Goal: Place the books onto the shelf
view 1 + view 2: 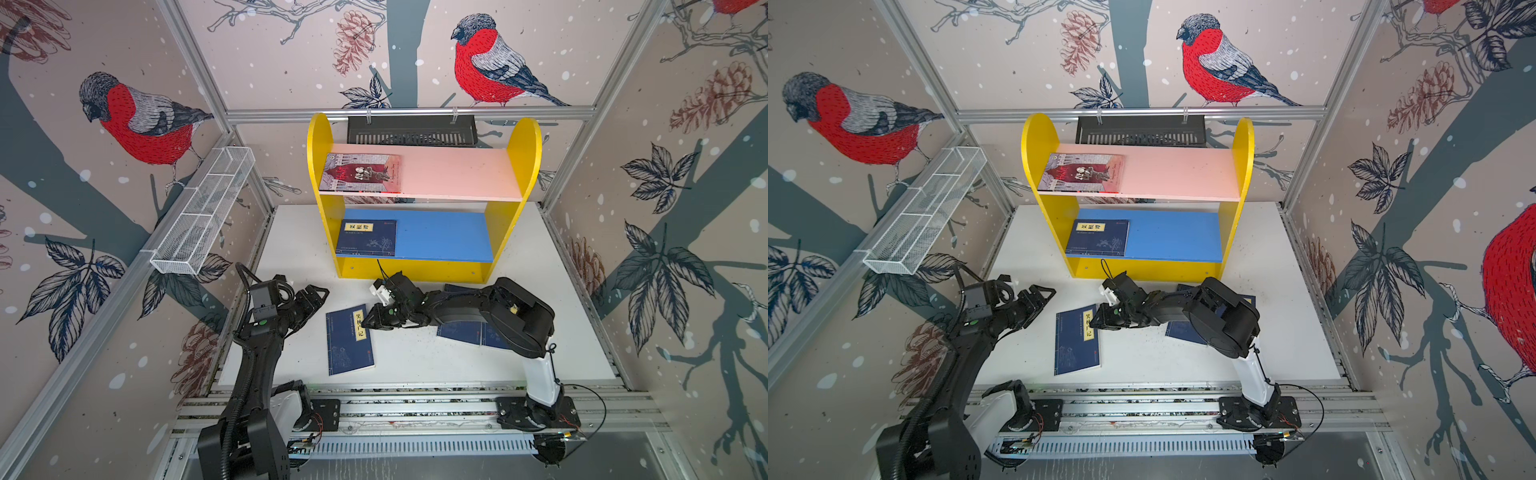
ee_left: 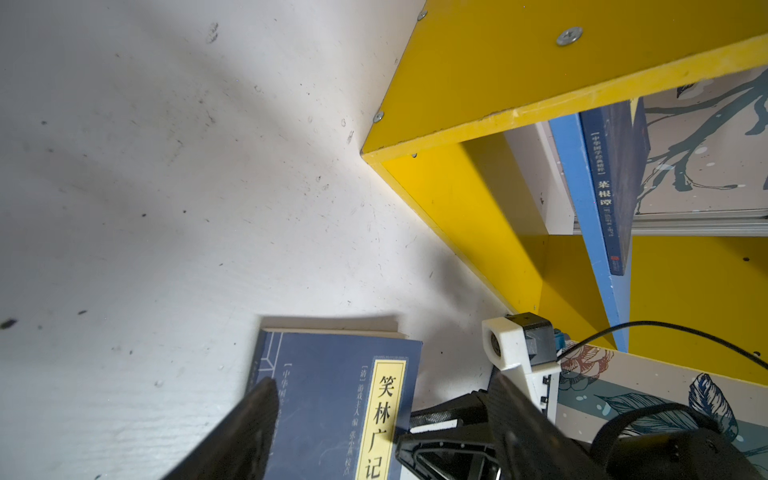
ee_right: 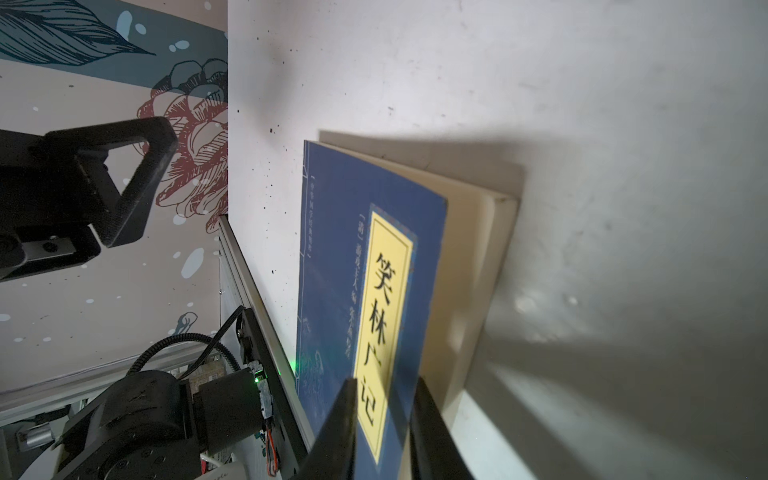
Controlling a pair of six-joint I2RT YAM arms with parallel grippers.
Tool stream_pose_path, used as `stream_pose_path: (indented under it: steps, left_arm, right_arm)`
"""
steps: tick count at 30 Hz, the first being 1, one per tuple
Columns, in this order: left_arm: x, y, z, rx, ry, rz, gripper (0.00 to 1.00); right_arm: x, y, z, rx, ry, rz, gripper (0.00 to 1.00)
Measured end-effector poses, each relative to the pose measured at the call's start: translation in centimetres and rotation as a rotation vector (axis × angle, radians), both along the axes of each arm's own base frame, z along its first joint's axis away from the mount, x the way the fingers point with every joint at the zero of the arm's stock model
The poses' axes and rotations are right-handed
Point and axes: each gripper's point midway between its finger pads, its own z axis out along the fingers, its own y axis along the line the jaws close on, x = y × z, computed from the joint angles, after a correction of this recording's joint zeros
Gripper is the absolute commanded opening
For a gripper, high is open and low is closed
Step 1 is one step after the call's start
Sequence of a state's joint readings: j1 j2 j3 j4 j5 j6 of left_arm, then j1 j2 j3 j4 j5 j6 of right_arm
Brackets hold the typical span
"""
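Note:
A navy book point(image 1: 349, 340) point(image 1: 1077, 338) with a yellow label lies on the white table in front of the shelf point(image 1: 320, 137). My right gripper point(image 1: 370, 321) point(image 3: 384, 384) reaches in from the right, jaws narrow on the book's front cover point(image 3: 353, 270), which is raised off the pages. My left gripper point(image 1: 318, 299) point(image 2: 384, 382) hovers open just left of the book, holding nothing. A grey-and-red book point(image 1: 361, 172) lies on the pink board and a navy book point(image 1: 366, 237) point(image 2: 615, 187) on the blue board. More navy books point(image 1: 469, 332) lie partly hidden under my right arm.
A white wire basket point(image 1: 203, 216) hangs on the left wall and a black slotted tray point(image 1: 411, 129) behind the shelf. The metal rail point(image 1: 415, 409) with both arm bases runs along the table's front edge. The right half of both shelf boards is bare.

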State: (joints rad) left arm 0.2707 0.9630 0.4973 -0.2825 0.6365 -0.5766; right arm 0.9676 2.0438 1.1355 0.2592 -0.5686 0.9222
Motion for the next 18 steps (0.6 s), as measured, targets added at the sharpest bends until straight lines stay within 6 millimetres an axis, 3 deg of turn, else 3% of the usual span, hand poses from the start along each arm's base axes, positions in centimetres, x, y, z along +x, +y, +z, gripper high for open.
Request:
stream_pose_path:
  steps: [6, 18]
  left_arm:
    - [-0.2, -0.3, -0.5, -0.027, 0.004, -0.001, 0.80]
    - [-0.2, -0.6, -0.6, -0.048, 0.005, -0.011, 0.80]
  right_arm:
    - [0.2, -0.1, 0.2, 0.013, 0.000, 0.003, 0.03]
    - [1.5, -1.8, 0.3, -0.003, -0.005, -0.012, 0.01]
